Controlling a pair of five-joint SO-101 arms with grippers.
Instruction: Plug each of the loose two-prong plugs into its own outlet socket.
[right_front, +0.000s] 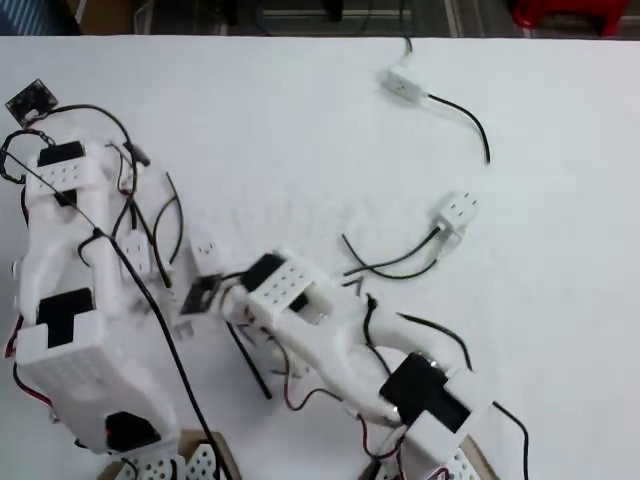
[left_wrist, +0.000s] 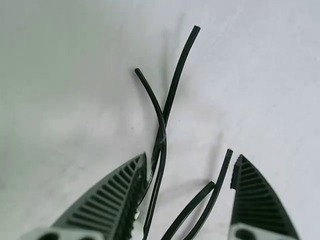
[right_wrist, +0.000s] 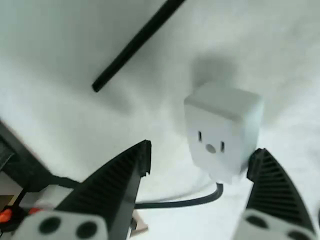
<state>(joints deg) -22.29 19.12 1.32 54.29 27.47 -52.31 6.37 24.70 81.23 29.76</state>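
A white surface (right_front: 300, 130) carries two white robot arms, side by side, and a scatter of thin black cords.

The left arm (right_front: 70, 300) lies along the left side of the surface. Its wrist view looks down between the left jaws, which stand wide apart and hold nothing. Several loose black cord ends (left_wrist: 165, 115) lie on the surface between and just beyond the jaw tips, and two of them cross each other.

The right arm (right_front: 340, 340) stretches from the near edge towards the middle left. The right jaws are also spread wide. Between their tips sits a small white outlet socket (right_wrist: 222, 130), a cube whose face shows two slots and a round hole. It lies closer to one jaw tip than the other, and I cannot tell whether it touches that tip. A black cord (right_wrist: 175, 202) leaves the cube low down. From the high view the same cube (right_front: 205, 250) sits just beyond the end of the right arm, near the left arm.

Well away, towards the far edge, lies a white block (right_front: 403, 83) trailing a black cord. A second white block (right_front: 457, 212) with black cords rests right of centre. I cannot tell whether either one is a plug or a socket.

A small dark circuit board (right_front: 30, 100) sits at the far left.
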